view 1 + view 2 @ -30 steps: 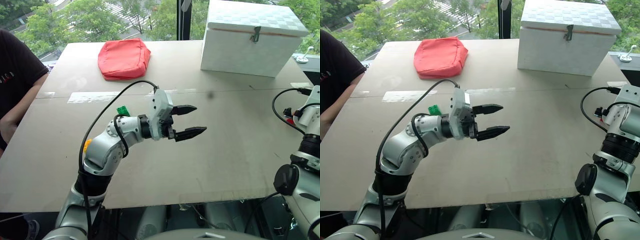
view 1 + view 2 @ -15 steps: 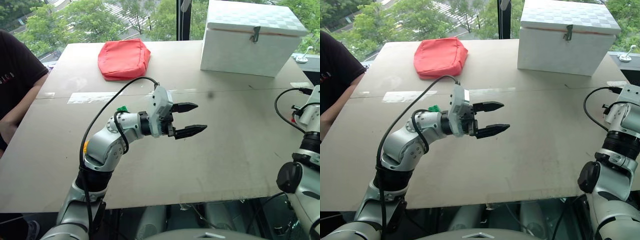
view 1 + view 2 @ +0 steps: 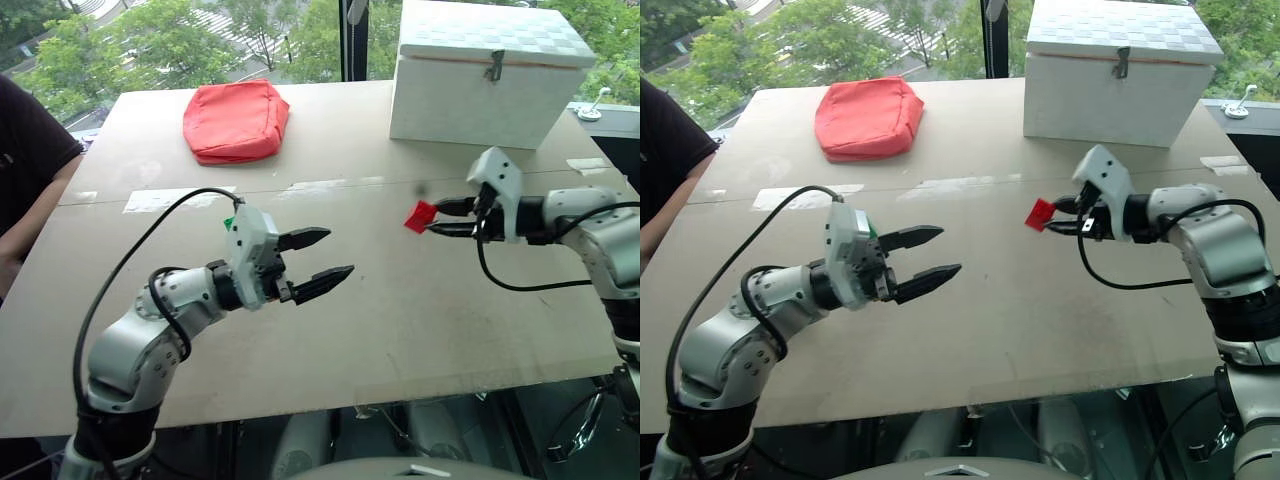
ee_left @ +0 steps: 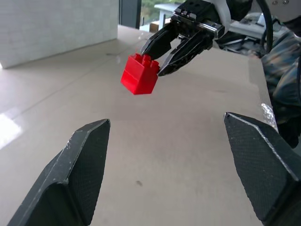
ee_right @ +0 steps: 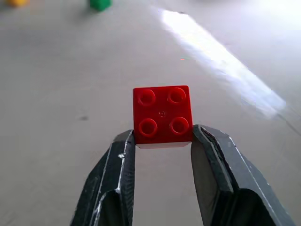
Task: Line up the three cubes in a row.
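Right hand has swung in level, gripping red cube.

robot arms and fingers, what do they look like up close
Both arms are silver-grey metal with rounded joint housings and black joint bands. Each carries a white wrist block and two black tapered fingers with finely textured pads. A black cable loops loose along each arm: left gripper, right gripper.

Both head views look down over the worktop toward the white box; wrist views sit close, sharing the red brick.
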Motion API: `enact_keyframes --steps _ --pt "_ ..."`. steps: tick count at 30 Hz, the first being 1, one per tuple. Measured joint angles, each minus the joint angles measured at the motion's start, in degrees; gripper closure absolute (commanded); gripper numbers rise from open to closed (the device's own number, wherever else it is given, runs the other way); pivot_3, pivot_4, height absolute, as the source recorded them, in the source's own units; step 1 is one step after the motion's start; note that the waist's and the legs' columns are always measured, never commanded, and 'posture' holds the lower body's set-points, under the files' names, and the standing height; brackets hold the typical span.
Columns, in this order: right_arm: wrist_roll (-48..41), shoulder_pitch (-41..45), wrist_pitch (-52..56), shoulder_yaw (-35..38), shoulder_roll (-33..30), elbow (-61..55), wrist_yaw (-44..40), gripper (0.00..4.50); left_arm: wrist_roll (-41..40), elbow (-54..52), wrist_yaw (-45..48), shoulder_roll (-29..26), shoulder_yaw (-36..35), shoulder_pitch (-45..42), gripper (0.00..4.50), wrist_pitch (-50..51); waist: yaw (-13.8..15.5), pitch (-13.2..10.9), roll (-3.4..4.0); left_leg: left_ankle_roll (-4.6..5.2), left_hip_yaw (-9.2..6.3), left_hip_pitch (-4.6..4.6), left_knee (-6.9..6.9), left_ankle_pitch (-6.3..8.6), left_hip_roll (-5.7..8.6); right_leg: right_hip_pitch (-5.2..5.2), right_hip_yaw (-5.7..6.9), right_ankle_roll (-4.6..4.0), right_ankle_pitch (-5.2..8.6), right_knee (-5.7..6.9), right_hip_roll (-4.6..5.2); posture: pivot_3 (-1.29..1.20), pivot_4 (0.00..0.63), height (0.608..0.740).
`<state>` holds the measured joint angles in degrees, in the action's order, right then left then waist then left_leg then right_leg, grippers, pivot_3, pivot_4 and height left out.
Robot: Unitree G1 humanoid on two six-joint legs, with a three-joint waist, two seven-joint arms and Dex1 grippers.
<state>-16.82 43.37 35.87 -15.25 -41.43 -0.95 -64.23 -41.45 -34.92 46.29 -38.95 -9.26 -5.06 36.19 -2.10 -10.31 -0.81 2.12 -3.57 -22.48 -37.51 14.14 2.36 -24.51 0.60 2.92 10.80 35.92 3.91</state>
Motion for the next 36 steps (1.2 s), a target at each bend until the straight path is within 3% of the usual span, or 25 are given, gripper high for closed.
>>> enact_keyframes --steps 6,10,22,31,34,36 --pt "8.8 6.6 -12.6 -9.2 3.9 18.1 -7.9 3.28 -3.1 -5.0 -0.5 -3.2 -5.0 6.2 0.55 1.9 1.3 0.0 -0.06 -0.29 0.03 -0.11 -0.05 -0.14 0.02 -0.07 -0.04 -0.24 -0.25 -0.07 0.03 0.00 0.150 0.740" --pt "11.7 9.0 -18.6 -10.3 6.1 24.8 -11.0 3.28 -5.4 -6.8 -1.5 -4.9 -7.4 8.1 0.55 3.3 1.4 0.0 -0.05 -0.34 0.03 -0.14 0.06 -0.16 0.02 -0.13 -0.05 -0.25 -0.25 -0.10 0.04 0.00 0.150 0.740" --pt "14.6 10.2 -21.2 -9.9 7.1 27.0 -15.0 3.28 -7.7 -7.1 1.6 -9.2 -10.5 12.1 0.55 3.2 1.4 0.0 -0.05 -0.31 0.04 -0.12 0.07 -0.13 0.02 -0.14 -0.03 -0.29 -0.27 -0.09 0.03 0.00 0.150 0.740" --pt "15.9 10.1 -20.4 -9.6 6.9 26.7 -15.6 3.28 -7.1 -5.7 3.8 -9.5 -10.5 12.1 0.55 2.0 1.4 0.0 -0.05 -0.31 0.04 -0.12 0.07 -0.13 0.02 -0.14 -0.04 -0.29 -0.27 -0.09 0.03 0.00 0.150 0.740" --pt "16.4 10.1 -21.0 -9.5 6.9 26.9 -16.3 1.76 -6.4 -5.4 4.2 -9.5 -10.5 12.1 0.55 1.4 1.4 0.0 -0.05 -0.31 0.04 -0.12 0.07 -0.14 0.02 -0.14 -0.04 -0.29 -0.27 -0.10 0.04 0.00 0.150 0.740" --pt "16.6 10.1 -21.2 -9.5 7.0 27.2 -16.6 1.07 -5.8 -5.4 4.2 -9.5 -10.4 12.1 0.55 1.0 1.4 0.0 -0.04 -0.31 0.05 -0.12 0.07 -0.13 0.02 -0.14 -0.04 -0.29 -0.27 -0.09 0.04 0.00 0.150 0.740"
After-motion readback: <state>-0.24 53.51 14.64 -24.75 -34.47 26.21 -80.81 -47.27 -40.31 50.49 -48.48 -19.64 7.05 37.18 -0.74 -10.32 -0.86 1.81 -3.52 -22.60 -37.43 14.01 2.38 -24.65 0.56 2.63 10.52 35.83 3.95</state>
